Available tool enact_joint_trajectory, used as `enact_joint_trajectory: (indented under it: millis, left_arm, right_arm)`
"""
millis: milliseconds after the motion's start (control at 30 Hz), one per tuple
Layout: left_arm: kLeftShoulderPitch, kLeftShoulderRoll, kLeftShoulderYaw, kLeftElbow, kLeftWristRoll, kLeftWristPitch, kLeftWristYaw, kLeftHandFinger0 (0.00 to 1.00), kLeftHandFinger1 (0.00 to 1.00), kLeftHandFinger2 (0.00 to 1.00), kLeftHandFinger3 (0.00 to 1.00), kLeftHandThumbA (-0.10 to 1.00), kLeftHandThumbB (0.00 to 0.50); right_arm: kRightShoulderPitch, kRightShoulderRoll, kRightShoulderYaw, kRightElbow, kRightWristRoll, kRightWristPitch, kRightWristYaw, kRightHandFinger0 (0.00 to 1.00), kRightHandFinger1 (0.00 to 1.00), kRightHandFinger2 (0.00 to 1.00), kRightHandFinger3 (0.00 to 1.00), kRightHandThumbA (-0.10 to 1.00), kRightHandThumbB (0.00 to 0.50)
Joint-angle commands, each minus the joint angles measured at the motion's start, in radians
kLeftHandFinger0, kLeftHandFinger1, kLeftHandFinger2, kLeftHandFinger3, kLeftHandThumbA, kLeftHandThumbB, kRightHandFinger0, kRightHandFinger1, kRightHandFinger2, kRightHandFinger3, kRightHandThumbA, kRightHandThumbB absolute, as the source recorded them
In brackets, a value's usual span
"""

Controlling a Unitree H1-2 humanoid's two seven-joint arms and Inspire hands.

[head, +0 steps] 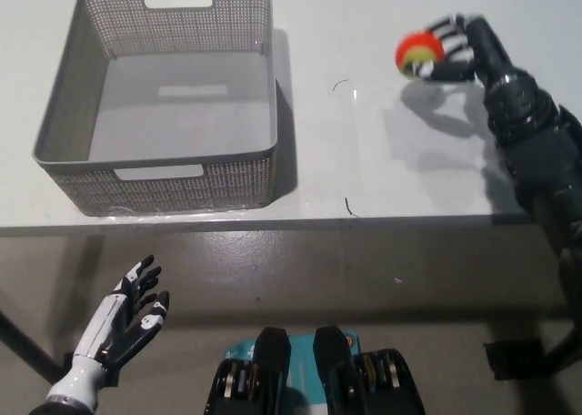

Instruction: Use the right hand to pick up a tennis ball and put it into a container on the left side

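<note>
The right hand is up over the far right part of the bench, well to the right of the basket, and its fingers are wrapped around the ball. The ball is orange-red with a yellowish band, and it sits at the left end of the hand, on the side facing the basket. A soft shadow lies on the bench nearer the front edge than the ball, apart from it, so the ball looks lifted clear of the surface. The black arm runs from the hand back toward the lower right, crossing the bench edge there.

The basket is a grey plastic one with perforated walls and a slot handle in its far wall and another in its near wall. It stands on the left half of the bench, its near wall close to the front edge, and nothing lies inside it. Between the basket and the ball the white bench top is bare but for two small dark marks, one nearer the front edge and one farther back.

The left hand hangs below the bench edge, down and a little left of the basket's near wall, over the grey floor. Its palm faces inward and its fingers are spread, holding nothing.
</note>
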Motion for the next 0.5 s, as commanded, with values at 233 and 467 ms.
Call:
enact_joint_trajectory:
  millis: [233,467]
  left_arm:
    - [-0.002,0.024,-0.001,-0.025,0.010,-0.019,-0.015,1.00,1.00,1.00,1.00,0.52,0.358]
    - [0.023,0.019,-0.008,-0.019,0.014,-0.029,-0.013,1.00,1.00,1.00,1.00,0.53,0.357]
  right_arm:
    - [-0.100,0.056,-0.051,-0.207,0.111,-0.061,0.019,0.00,0.25,0.55,0.53,0.69,0.000]
    - [-0.108,0.125,-0.033,-0.288,0.092,0.037,0.007,0.00,0.08,0.37,0.27,0.73,0.000]
